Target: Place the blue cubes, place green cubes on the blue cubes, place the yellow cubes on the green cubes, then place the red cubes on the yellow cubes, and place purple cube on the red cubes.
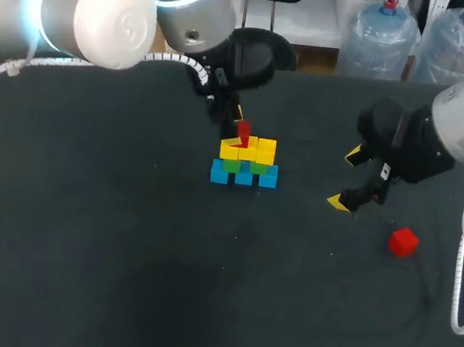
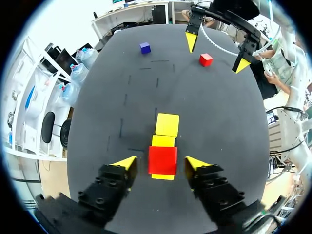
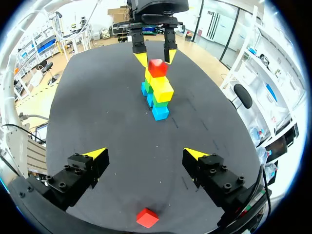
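The left end effector (image 2: pixel 162 163) stands over the stack (image 1: pixel 246 162), which has blue cubes (image 1: pixel 219 172) at the base, green cubes (image 1: pixel 231 166) on them and yellow cubes (image 1: pixel 264 150) above. Its fingers are apart, and a red cube (image 2: pixel 163 160) sits between them on the end and middle yellow cubes with a gap at each side. The right end effector (image 1: pixel 346 179) hangs beside the stack with fingers spread wide and nothing between them — a second red cube (image 1: pixel 403 242) lies on the desk (image 1: pixel 79 248) near it, well apart from the stack.
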`<action>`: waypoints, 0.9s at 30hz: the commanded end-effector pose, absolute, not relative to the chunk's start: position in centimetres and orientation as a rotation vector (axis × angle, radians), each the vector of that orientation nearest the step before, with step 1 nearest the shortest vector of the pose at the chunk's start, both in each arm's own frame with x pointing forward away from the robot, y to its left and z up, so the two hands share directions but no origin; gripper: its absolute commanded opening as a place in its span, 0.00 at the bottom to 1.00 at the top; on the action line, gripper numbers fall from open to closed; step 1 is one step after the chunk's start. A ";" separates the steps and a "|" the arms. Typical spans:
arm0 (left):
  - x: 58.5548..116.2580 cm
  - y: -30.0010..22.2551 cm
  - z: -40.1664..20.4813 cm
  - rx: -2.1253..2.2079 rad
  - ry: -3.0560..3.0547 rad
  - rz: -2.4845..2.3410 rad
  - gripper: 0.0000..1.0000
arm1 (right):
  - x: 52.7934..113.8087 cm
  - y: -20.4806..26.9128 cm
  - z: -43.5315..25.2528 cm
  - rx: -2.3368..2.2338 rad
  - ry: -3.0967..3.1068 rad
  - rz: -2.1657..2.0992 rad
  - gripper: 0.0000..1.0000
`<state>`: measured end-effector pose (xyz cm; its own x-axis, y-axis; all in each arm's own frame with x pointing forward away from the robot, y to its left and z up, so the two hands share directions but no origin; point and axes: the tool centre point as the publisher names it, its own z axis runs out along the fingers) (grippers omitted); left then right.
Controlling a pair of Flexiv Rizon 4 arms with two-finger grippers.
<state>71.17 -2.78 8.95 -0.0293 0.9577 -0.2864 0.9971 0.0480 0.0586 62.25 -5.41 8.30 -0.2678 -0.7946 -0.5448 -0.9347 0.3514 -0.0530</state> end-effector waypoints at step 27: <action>64.0 3.5 14.8 1.679 1.919 -0.085 1.00 | 62.2 -5.4 8.3 -1.501 2.135 0.382 1.00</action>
